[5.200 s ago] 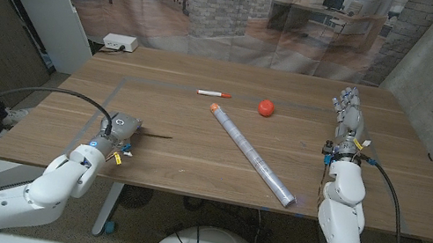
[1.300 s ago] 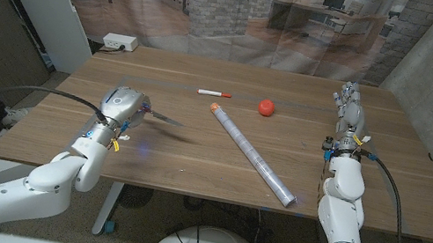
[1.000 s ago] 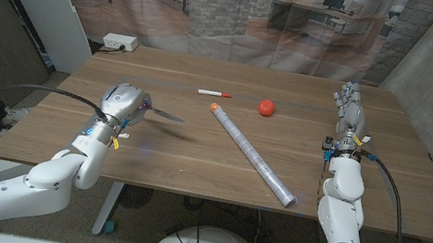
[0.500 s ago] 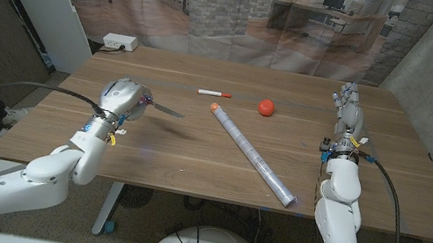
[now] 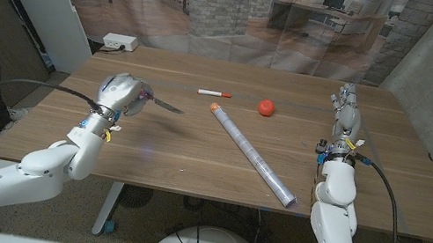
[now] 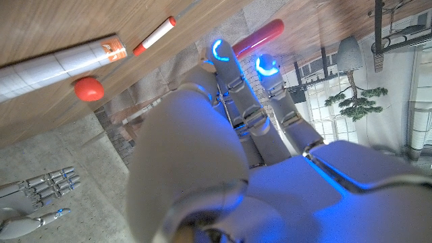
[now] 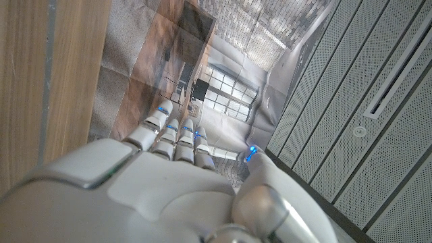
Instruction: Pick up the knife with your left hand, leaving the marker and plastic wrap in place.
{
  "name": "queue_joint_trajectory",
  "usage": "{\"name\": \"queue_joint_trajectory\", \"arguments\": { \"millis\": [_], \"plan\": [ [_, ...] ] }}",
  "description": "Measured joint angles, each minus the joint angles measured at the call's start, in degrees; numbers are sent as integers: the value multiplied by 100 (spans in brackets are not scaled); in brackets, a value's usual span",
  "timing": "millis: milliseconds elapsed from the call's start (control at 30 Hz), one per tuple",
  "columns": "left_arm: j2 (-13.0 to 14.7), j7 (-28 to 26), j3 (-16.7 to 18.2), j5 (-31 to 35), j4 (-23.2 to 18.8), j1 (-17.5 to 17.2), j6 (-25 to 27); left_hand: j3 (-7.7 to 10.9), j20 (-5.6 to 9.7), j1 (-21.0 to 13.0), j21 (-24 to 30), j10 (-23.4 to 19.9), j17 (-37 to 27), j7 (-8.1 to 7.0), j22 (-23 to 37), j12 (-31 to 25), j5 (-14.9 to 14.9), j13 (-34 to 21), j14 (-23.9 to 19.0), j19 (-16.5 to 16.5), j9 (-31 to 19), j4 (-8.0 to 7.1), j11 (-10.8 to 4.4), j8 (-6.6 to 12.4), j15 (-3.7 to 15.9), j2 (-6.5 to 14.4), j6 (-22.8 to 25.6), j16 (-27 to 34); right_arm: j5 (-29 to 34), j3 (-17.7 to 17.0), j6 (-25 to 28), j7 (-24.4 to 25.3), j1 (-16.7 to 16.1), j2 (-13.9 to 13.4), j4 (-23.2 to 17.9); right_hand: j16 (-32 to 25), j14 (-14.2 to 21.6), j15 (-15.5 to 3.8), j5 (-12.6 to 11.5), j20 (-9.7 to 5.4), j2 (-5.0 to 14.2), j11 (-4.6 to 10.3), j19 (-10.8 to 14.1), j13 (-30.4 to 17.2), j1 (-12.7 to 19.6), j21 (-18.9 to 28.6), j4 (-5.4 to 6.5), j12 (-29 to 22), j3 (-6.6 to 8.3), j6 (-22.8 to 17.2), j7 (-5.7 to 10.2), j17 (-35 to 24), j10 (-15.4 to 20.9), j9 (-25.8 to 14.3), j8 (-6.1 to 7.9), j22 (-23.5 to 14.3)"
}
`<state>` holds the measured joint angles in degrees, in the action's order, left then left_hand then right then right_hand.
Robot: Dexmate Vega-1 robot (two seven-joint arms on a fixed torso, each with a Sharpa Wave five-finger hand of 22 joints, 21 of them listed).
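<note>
Silver knife (image 5: 167, 106) is gripped by the left robot hand (image 5: 121, 91) above the worktop (image 5: 194, 149); the right robot hand (image 5: 346, 109) stands spread, empty.

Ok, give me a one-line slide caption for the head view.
Left hand holds the knife above the table; marker, plastic wrap and red ball lie untouched.

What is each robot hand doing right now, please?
Left robot hand: holding the knife, lifted off the table.
Right robot hand: open, holding nothing, fingers extended over the table's right side.
</note>
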<state>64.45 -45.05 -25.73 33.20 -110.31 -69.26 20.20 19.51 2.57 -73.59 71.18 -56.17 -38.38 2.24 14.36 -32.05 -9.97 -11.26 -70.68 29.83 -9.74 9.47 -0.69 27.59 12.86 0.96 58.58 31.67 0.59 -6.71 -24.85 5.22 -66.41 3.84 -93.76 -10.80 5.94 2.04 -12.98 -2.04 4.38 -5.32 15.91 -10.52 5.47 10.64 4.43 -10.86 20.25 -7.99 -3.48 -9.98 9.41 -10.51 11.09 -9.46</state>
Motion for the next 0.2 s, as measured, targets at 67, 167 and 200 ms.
{"name": "queue_joint_trajectory", "arguments": {
  "millis": [67,167,200],
  "plan": [
    [1,-96,23,-26,37,2,-168,0,0,0,3,0,0,0,0,1,0,0,2,0,0,0,0,-14,2,0,0,0,16,28,5,23,-39,14,-48,0,0,0,0,0,0,0,0,0,0,0,0,0,0,0,0,0,0,0,0,0],
    [4,-128,52,-43,92,9,-236,0,0,0,3,0,-7,0,0,2,1,0,2,0,0,0,0,-15,2,0,1,0,59,66,36,83,-71,30,-88,0,0,0,0,0,0,0,0,0,0,0,0,0,0,0,0,0,0,0,0,0],
    [5,-146,59,-57,108,11,-285,0,0,0,25,0,-21,1,0,13,1,0,3,0,0,0,0,-16,2,0,1,0,68,80,46,94,-81,35,-100,0,0,0,0,0,0,0,0,0,0,0,0,0,0,0,0,0,0,0,0,0]
  ]
}}
